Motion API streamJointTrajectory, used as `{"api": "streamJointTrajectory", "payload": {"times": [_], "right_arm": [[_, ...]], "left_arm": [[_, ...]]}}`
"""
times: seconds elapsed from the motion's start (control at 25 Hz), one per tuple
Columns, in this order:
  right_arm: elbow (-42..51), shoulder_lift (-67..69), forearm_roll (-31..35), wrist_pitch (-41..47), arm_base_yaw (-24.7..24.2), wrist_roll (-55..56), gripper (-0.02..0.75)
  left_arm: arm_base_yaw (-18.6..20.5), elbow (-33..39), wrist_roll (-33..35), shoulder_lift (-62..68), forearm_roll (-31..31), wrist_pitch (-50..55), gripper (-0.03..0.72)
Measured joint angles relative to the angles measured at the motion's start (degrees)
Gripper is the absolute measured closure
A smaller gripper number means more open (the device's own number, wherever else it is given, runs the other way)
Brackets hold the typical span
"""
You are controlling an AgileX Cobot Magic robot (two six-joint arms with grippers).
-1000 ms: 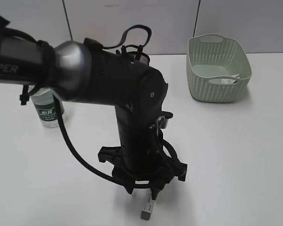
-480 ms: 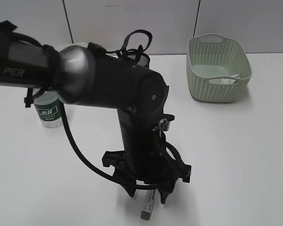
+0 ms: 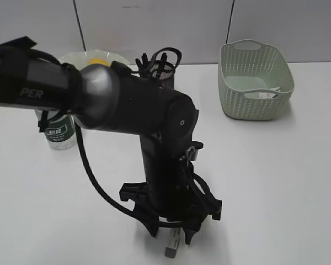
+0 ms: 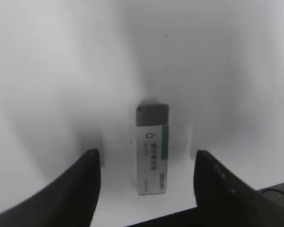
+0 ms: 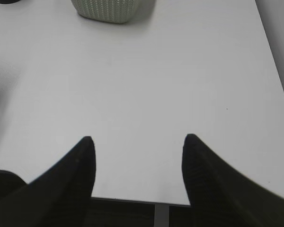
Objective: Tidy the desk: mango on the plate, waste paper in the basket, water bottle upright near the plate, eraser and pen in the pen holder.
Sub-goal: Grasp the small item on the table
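Left wrist view showed the left gripper with its fingers spread apart, straddling the eraser without touching it; the eraser lay flat on the tabletop. Exterior view showed the mango on the plate, the bottle upright nearby, and paper in the basket. Right wrist view showed the right gripper released, holding nothing

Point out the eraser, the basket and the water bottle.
eraser (image 4: pixel 152 150), left wrist view, on its white sleeve.
basket (image 3: pixel 255 102), exterior view, on its front wall.
water bottle (image 3: pixel 59 130), exterior view, on its green label.
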Motion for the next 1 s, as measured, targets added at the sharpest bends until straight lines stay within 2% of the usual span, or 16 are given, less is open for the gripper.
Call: {"api": "streamJointTrajectory", "payload": {"times": [0.56, 0.68, 0.88, 1.0], "right_arm": [[0.0, 0.0, 0.0, 0.0, 0.0, 0.0, 0.272], [0.0, 0.0, 0.0, -0.1, 0.0, 0.0, 0.272], [0.0, 0.0, 0.0, -0.1, 0.0, 0.0, 0.272], [0.0, 0.0, 0.0, -0.1, 0.0, 0.0, 0.272]], "left_arm": [[0.0, 0.0, 0.6, 0.4, -0.7, 0.0, 0.267], [0.0, 0.0, 0.6, 0.4, -0.9, 0.0, 0.343], [0.0, 0.0, 1.6, 0.4, -0.9, 0.1, 0.551], [0.0, 0.0, 2.2, 0.4, -0.9, 0.4, 0.549]]}}
